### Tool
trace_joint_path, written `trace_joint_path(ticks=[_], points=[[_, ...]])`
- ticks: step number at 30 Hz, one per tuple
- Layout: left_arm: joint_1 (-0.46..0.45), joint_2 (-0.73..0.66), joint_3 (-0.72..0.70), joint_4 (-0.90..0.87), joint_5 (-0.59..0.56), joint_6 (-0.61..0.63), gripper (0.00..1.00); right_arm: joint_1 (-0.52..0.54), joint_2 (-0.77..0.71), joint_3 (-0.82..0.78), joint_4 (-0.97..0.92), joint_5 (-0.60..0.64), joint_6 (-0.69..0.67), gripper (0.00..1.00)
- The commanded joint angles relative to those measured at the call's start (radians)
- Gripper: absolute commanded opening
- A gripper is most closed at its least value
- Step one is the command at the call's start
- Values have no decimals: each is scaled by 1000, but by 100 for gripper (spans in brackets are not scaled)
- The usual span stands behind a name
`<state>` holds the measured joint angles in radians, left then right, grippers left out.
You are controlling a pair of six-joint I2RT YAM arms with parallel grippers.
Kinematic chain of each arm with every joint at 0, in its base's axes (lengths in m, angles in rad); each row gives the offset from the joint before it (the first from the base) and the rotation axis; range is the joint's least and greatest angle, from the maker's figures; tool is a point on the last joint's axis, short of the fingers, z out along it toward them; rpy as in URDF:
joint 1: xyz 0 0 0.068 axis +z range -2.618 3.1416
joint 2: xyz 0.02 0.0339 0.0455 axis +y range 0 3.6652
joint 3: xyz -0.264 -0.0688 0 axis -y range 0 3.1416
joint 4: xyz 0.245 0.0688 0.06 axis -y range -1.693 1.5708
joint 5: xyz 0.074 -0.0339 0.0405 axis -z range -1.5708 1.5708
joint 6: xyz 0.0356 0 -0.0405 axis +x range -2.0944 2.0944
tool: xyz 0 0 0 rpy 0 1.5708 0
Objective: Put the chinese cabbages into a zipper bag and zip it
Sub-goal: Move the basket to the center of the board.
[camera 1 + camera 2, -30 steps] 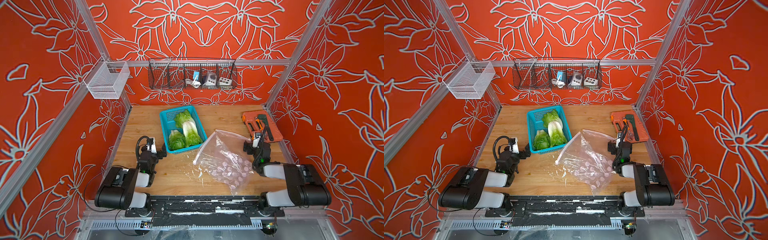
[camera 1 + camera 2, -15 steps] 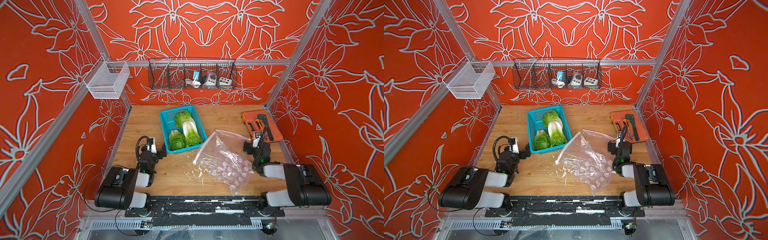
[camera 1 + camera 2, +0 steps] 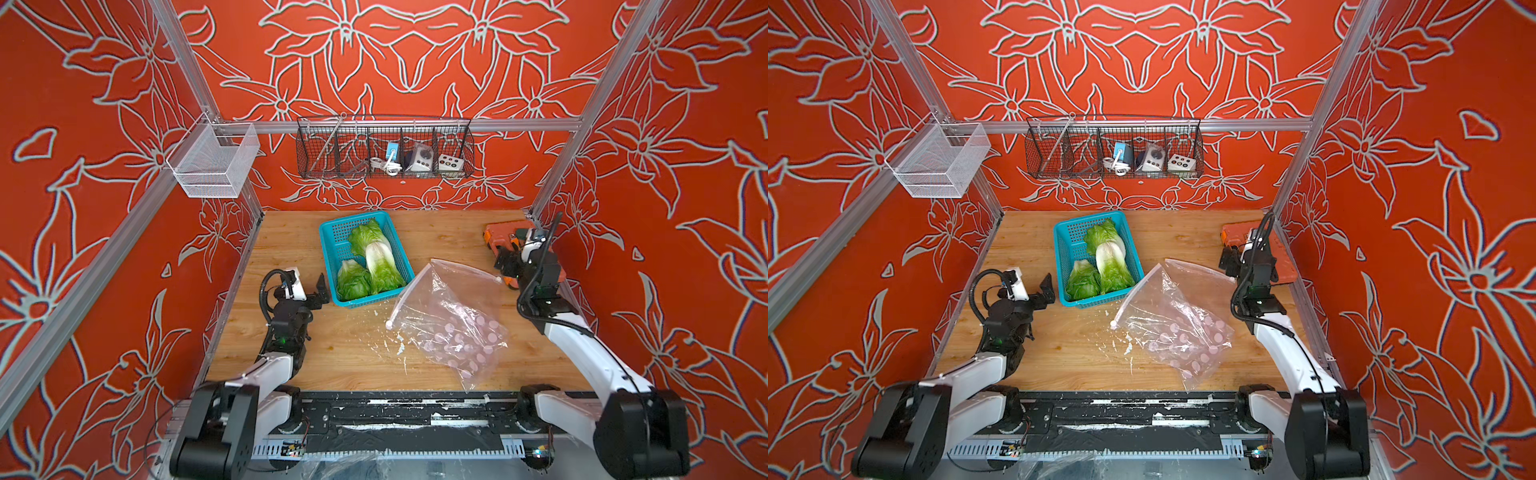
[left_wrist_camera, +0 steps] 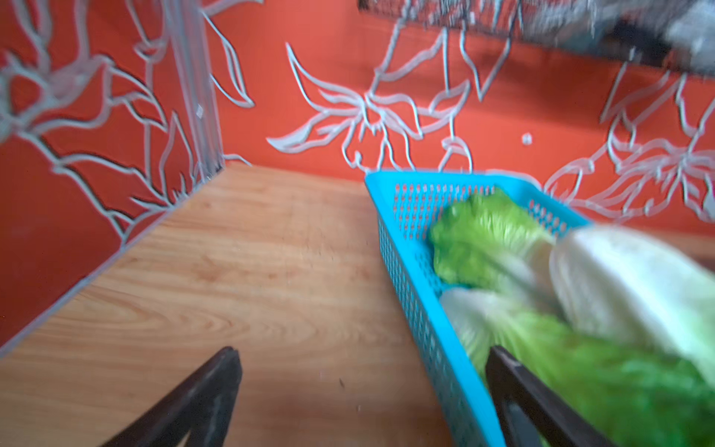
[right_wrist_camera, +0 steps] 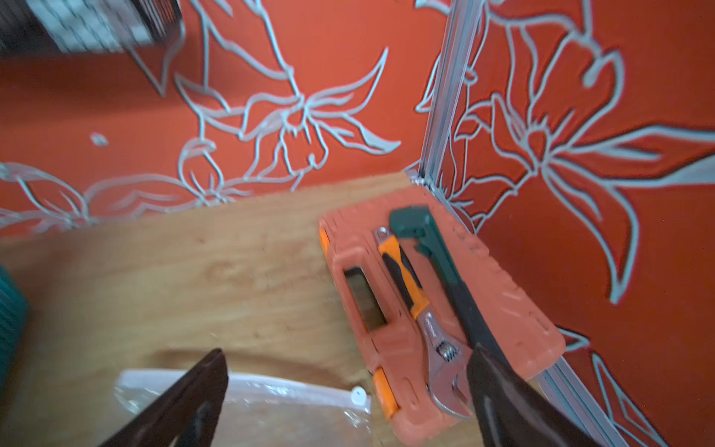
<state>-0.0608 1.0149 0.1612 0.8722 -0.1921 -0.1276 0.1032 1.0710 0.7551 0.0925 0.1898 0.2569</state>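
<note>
Three chinese cabbages (image 3: 376, 262) (image 3: 1106, 259) lie in a blue basket (image 3: 328, 249) at the middle of the wooden table; the left wrist view shows them (image 4: 491, 240) blurred. A clear zipper bag (image 3: 453, 324) (image 3: 1177, 328) with pink dots lies flat to the right of the basket, its white slider (image 5: 358, 395) at the left end. My left gripper (image 3: 309, 291) (image 4: 363, 352) hovers open just left of the basket's front corner. My right gripper (image 3: 509, 268) (image 5: 348, 352) hangs open over the bag's far right corner, next to the tool case. Neither holds anything.
An orange tool case (image 3: 498, 232) (image 5: 514, 309) with a wrench and another tool on it sits at the back right corner. A black wire rack (image 3: 384, 149) and a white mesh basket (image 3: 212, 166) hang on the walls. Red walls close in three sides.
Both arms have lifted out of their folded low pose and the grippers have moved a little toward the back. Basket, cabbages and bag have not moved. Both grippers stay open.
</note>
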Motion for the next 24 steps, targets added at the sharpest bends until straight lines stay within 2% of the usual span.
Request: trace_joint_path(ticks=[1,2,4,5,6,7,8,10,13,15,16,17,20,24], points=[[-88,-169,2,-245,-268,-129,99,15,-45,99,-401,-157,179,99],[-114,-223,-8,-274,-297,-146,98,18,-65,100,-401,-196,230,99],[-136,-315,3,-345,-310,-201,98,31,-112,67,-433,-193,479,99],[-137,-354,21,-395,-298,-243,98,28,-137,6,-311,-313,510,98],[-137,-387,40,-432,-275,-262,98,27,-156,-50,-188,-420,522,89],[-137,-410,63,-475,-258,-280,98,31,-156,-64,-163,-465,550,82],[-137,-431,96,-549,-250,-323,98,41,-145,-36,-226,-468,562,77],[-137,-451,151,-676,-217,-417,98,66,-100,61,-401,-446,513,74],[-136,-487,181,-814,-220,-652,98,116,-17,187,-624,-407,415,75],[-121,-533,172,-749,-85,-553,96,164,41,247,-731,-388,346,76],[-119,-541,180,-714,-10,-490,89,197,72,275,-781,-358,322,77],[-119,-520,218,-743,20,-477,86,234,103,298,-820,-341,299,80],[-119,-346,417,-969,94,-389,81,326,180,349,-911,-295,302,83],[-120,-160,590,-1231,135,-323,81,386,208,346,-867,-275,366,82]])
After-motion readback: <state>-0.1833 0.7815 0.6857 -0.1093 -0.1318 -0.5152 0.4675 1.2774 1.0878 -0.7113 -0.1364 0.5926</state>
